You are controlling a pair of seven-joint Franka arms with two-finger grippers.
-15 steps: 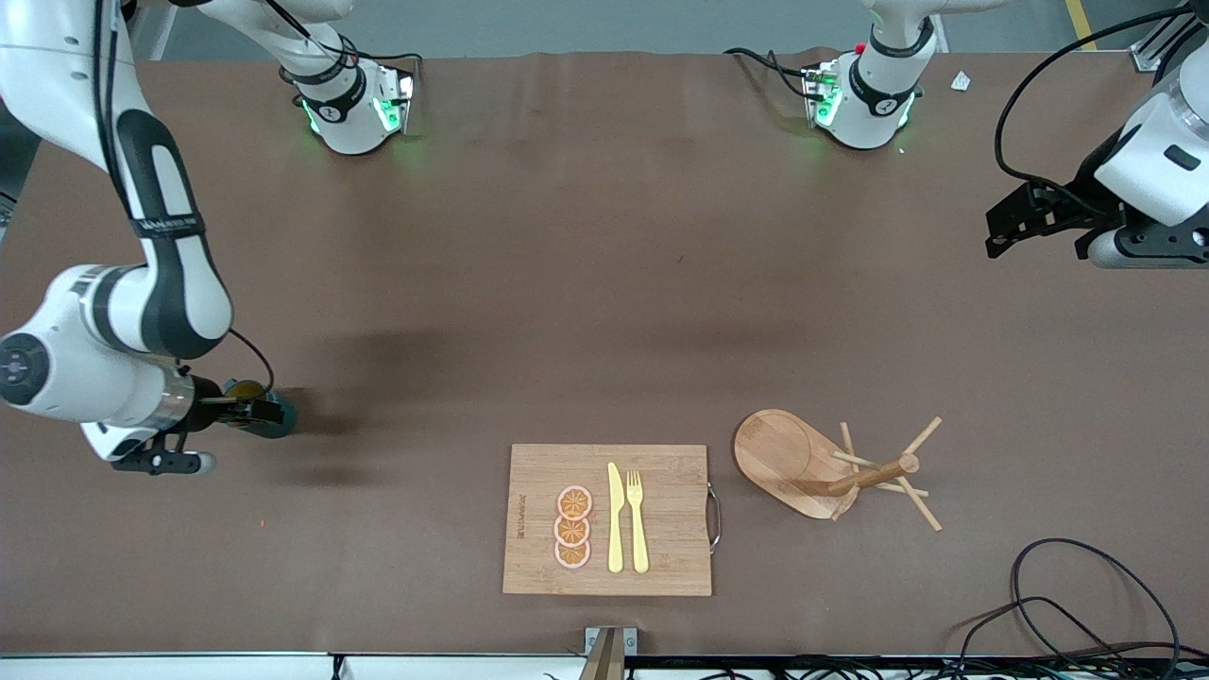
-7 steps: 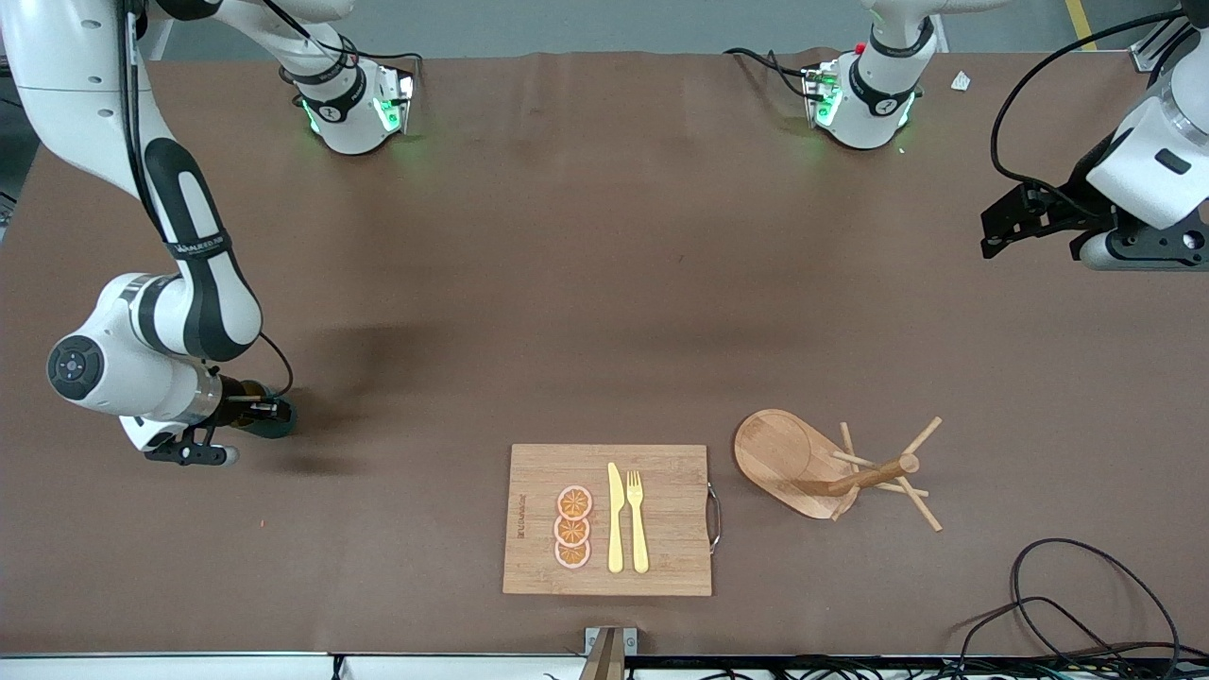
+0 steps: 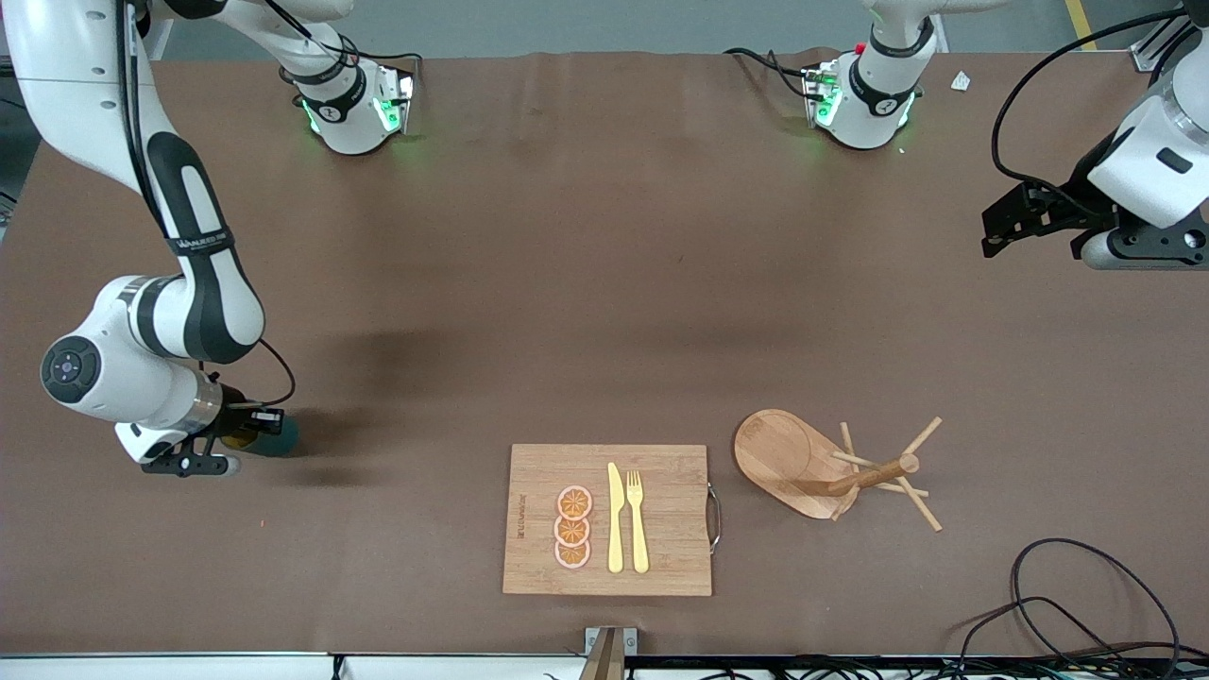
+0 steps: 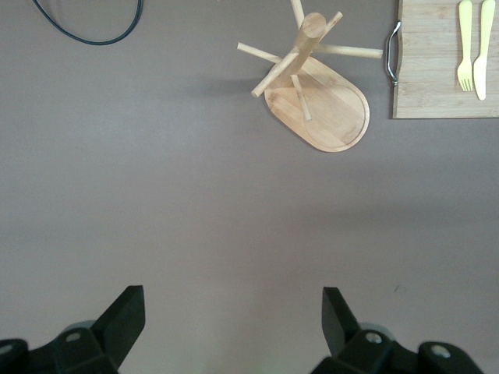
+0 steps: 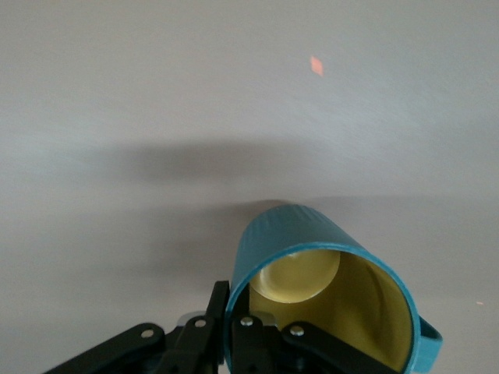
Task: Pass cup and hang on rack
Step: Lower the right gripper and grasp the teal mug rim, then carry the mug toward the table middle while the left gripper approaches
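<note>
The teal cup with a mustard-yellow inside sits at the right arm's end of the table, mostly hidden by the wrist. My right gripper is shut on its rim. In the right wrist view the cup fills the lower middle, one finger inside the wall and one outside. The wooden rack stands toward the left arm's end, beside the cutting board, and shows in the left wrist view. My left gripper is open and empty, high over the table at the left arm's end, and waits there.
A rectangular wooden cutting board with a yellow knife, a fork and orange slices lies near the front edge, between cup and rack. A black cable coils at the front corner by the left arm's end.
The right arm came down a little at the cup; its gripper was open and has just closed on the cup. The left arm hardly moved.
</note>
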